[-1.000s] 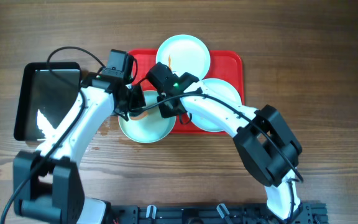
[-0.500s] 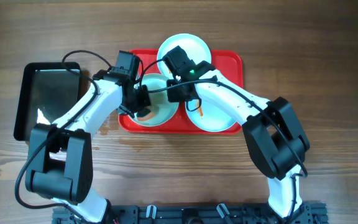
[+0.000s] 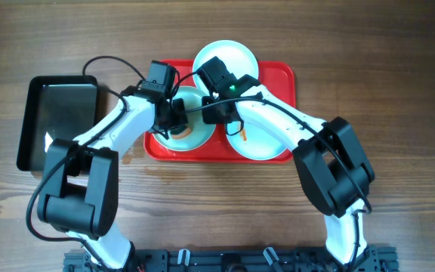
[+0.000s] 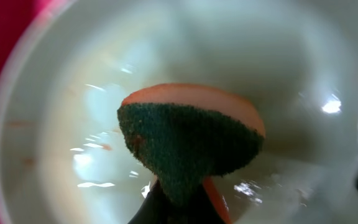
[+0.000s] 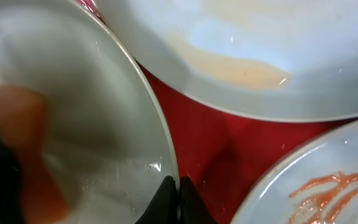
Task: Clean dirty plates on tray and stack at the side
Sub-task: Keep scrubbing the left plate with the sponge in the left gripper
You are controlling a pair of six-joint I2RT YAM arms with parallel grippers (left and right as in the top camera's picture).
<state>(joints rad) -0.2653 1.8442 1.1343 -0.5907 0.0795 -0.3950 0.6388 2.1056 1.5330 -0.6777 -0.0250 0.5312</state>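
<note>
Left end effector (image 4: pixel 174 210) pinches sponge (image 4: pixel 191 140) (on plate (image 4: pixel 55 124)); right end effector (image 5: pixel 178 190) pinches its rim.

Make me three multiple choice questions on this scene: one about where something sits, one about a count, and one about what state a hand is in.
1. Where is the black pan?
A. beside the tray, on the left arm's side
B. on the tray
C. under a plate

2. How many white plates are in view?
A. one
B. two
C. three

3. The right hand is:
A. open, clear of everything
B. shut on a plate's rim
C. out of sight

Answers:
1 A: the overhead view shows the pan off the tray's left end.
2 C: three round plates show from above.
3 B: the right wrist view shows it pinched on the rim.
</note>
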